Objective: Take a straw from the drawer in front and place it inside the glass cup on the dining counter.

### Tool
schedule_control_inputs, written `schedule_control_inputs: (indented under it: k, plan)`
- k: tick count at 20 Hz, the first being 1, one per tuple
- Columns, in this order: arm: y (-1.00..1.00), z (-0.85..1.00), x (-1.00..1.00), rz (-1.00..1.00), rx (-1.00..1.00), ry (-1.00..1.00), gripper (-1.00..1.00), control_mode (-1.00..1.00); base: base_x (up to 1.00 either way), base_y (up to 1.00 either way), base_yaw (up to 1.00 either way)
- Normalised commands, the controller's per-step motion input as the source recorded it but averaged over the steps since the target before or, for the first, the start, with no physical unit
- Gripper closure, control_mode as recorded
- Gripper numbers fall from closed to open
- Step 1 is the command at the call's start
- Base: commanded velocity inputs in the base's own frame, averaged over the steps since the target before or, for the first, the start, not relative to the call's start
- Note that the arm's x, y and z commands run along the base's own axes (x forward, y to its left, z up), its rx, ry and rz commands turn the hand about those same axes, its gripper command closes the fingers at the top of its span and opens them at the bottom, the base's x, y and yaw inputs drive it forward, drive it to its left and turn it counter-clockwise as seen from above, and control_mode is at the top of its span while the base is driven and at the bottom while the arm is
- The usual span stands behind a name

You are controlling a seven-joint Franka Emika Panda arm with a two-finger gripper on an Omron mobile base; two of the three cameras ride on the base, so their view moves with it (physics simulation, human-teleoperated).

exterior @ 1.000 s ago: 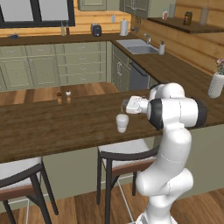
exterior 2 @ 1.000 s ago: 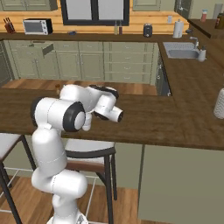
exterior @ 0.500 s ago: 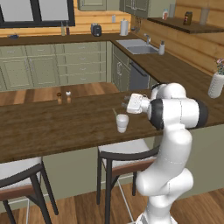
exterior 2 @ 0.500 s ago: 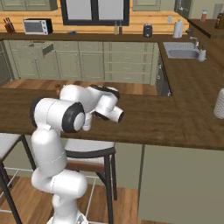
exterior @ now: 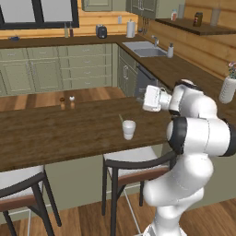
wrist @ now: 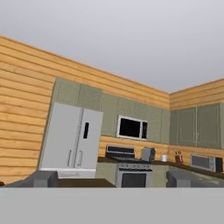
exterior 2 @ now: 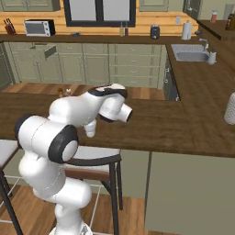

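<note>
While the gripper faces out level across the kitchen, jaws wide apart and holding nothing, the straw stands in the cup on the dining counter. Its long axis runs nearly upright, leaning away from the arm. The cup sits just to the hand's left and lower, near it but apart. At this distance the straw is only a faint pale line, so its exact lean is uncertain. No label, brand or writing is readable anywhere.
</note>
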Motion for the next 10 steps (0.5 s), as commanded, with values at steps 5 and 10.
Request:
schedule_control_inputs:
  k: [5, 10]
  plan:
    - [0.0, 1.0, -0.97, -0.02, -0.07, 0.0, -1.0, -1.0, 0.0, 0.0, 0.0]
    - [0.0, 0.87, -0.99, -0.07, -0.23, 0.0, -1.0, -1.0, 0.0, 0.0, 0.0]
